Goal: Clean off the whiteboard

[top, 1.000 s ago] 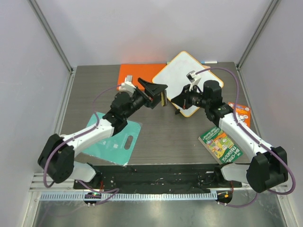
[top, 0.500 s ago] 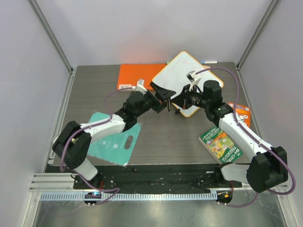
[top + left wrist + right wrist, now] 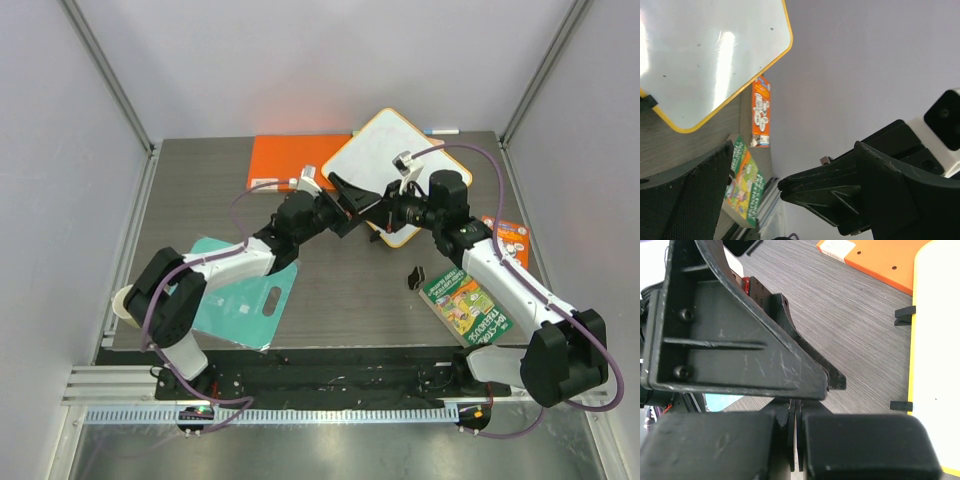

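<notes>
Grey table [image 3: 200,190]: whiteboard [image 3: 385,150] lies on it, face apparently clean, so you have little left. Your left gripper [image 3: 352,205] gapes at its near edge; right gripper [image 3: 795,412] alongside, pinched together.

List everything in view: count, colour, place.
whiteboard: one, white with yellow rim, far centre
orange folder: one, orange, far edge, left of the whiteboard
teal sheet: one, teal, near left, under the left arm
green booklet: one, green, near right
orange card: one, orange and white, right edge
small dark object: one, black, by the green booklet
table: one, grey wood-grain
left pincer: one, black, open, near the whiteboard
right pincer: one, black, shut, beside the whiteboard
</notes>
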Controlling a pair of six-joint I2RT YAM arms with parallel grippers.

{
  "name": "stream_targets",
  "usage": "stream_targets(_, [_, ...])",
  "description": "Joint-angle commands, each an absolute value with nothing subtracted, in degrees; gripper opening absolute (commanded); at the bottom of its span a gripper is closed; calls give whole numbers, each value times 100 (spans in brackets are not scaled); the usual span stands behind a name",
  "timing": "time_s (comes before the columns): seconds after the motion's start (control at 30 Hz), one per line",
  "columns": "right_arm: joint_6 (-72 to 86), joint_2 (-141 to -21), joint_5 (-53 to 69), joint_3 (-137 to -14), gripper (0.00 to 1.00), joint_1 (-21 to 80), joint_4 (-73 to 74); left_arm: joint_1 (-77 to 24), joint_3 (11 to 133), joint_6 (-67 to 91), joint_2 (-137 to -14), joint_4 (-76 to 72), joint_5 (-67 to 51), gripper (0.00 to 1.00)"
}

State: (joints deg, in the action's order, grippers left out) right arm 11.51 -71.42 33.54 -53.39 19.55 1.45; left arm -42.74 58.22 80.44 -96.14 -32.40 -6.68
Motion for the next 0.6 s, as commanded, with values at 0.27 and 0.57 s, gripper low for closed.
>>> stream_targets(0.27, [352, -7417, 2602, -5950, 26, 1820, 895, -3762, 6697, 3978, -8325, 797, 1043, 100])
stream_targets(0.57, [185, -8472, 2821, -6372, 90, 574, 1336, -3648, 6812, 2988, -8086, 2347, 2707, 100])
